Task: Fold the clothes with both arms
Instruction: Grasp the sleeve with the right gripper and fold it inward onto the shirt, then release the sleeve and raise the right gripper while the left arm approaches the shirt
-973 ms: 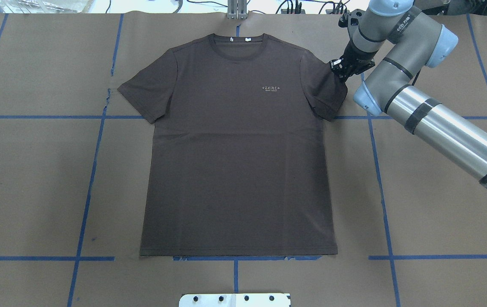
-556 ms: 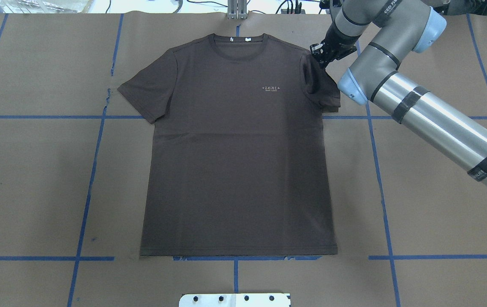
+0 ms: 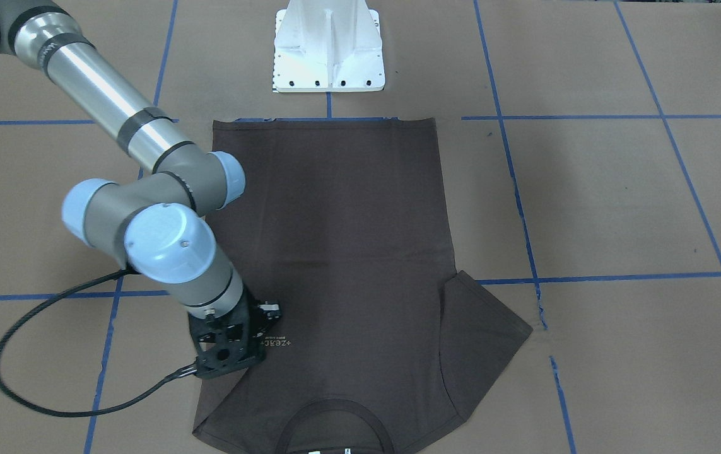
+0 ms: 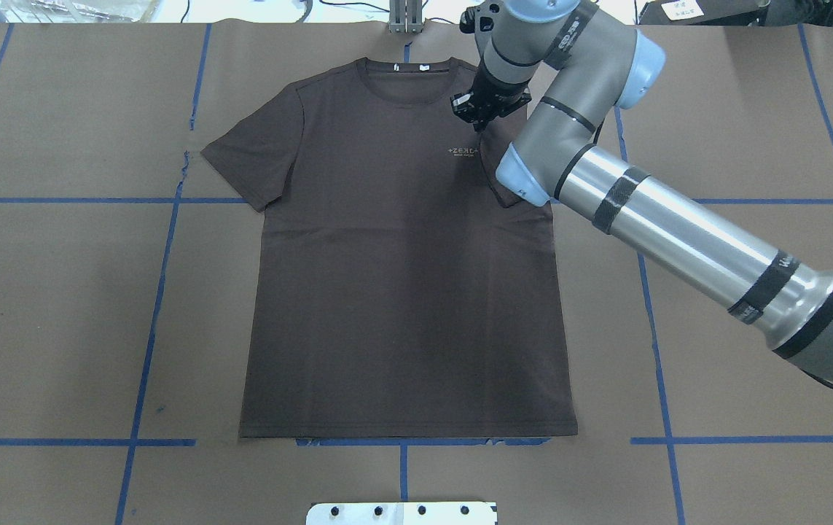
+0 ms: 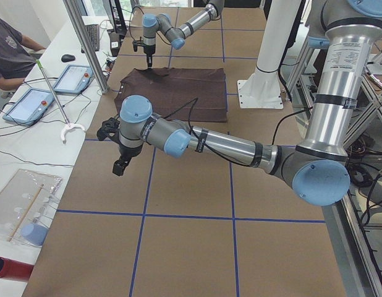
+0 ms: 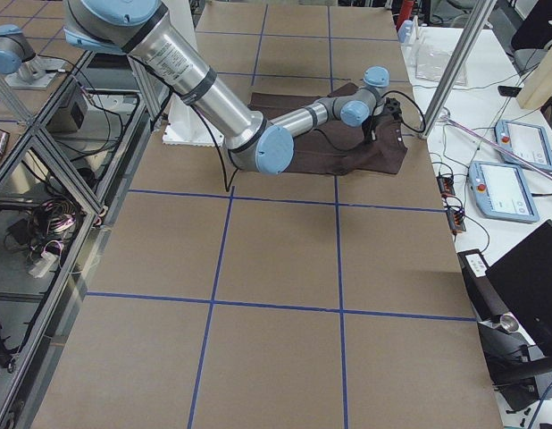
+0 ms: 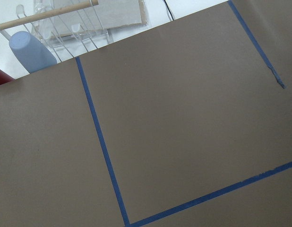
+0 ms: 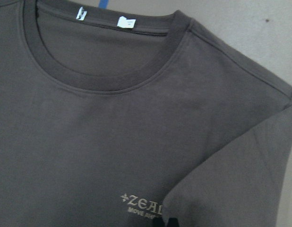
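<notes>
**Item.** One T-shirt (image 4: 401, 292) lies flat and face up on the paper-covered counter (image 4: 751, 109). Its long axis runs straight away from the robot, with the collar (image 4: 407, 73) at the far edge and the hem (image 4: 409, 434) nearest the base.

**Right tool** (image 4: 480, 122). It stands over the chest, just beside the logo (image 4: 463, 152), on the collar side of it. The wrist view shows the right sleeve (image 8: 240, 179) doubled inward over the chest, its edge reaching the logo. From this I judge the tool to be pinched closed on the sleeve fabric, though the fingertips themselves are barely visible.

**Left tool** (image 5: 120, 166). It hangs over bare counter, well apart from the shirt. Its wrist camera shows brown paper, blue tape lines (image 7: 101, 142), and a rack and blue cup beyond the edge. I cannot tell whether it is wide or narrow.

**Governing relation.** The fold crease should run parallel to the collar-to-hem axis. The held sleeve sits inboard of the shoulder seam, so the likely next action is to lay it down there. The opposite sleeve (image 4: 248, 157) lies flat and spread on the left arm's side, so that arm is the better placed to reach it.

**Risk.** Thin fabric may drag or bunch on release.
</notes>
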Robot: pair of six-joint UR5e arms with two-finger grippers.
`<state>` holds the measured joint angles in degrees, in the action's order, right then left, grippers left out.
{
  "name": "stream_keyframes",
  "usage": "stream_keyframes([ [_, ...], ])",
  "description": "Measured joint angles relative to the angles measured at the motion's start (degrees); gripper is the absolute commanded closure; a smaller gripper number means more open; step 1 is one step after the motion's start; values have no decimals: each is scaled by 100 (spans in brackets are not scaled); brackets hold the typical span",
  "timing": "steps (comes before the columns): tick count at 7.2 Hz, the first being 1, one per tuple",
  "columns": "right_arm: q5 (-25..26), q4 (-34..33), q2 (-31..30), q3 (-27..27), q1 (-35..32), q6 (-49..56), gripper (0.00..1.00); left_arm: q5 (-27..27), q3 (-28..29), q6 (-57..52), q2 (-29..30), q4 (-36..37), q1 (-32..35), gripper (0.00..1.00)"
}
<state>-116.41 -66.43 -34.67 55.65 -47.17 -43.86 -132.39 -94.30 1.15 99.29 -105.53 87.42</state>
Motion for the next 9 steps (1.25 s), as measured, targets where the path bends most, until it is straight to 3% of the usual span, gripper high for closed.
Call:
stream_keyframes([
  [1, 236, 145, 147, -258, 152, -17, 11, 2, -7, 4, 5, -2, -1, 0],
  [2, 350, 374, 212, -478, 227, -23, 0, 2, -6, 14, 20, -2, -3, 0],
  [4, 389, 556, 245, -628, 244, -107, 0, 39, 8, 106, 98, -10, -16, 0],
  [6, 30, 418, 134, -400, 77, -605, 0, 368, 17, 1130, 318, -256, -417, 0],
  [9, -612, -1379, -718, 1488, -373, -739, 0, 1220, 76, 3753, 983, -594, -2047, 0],
])
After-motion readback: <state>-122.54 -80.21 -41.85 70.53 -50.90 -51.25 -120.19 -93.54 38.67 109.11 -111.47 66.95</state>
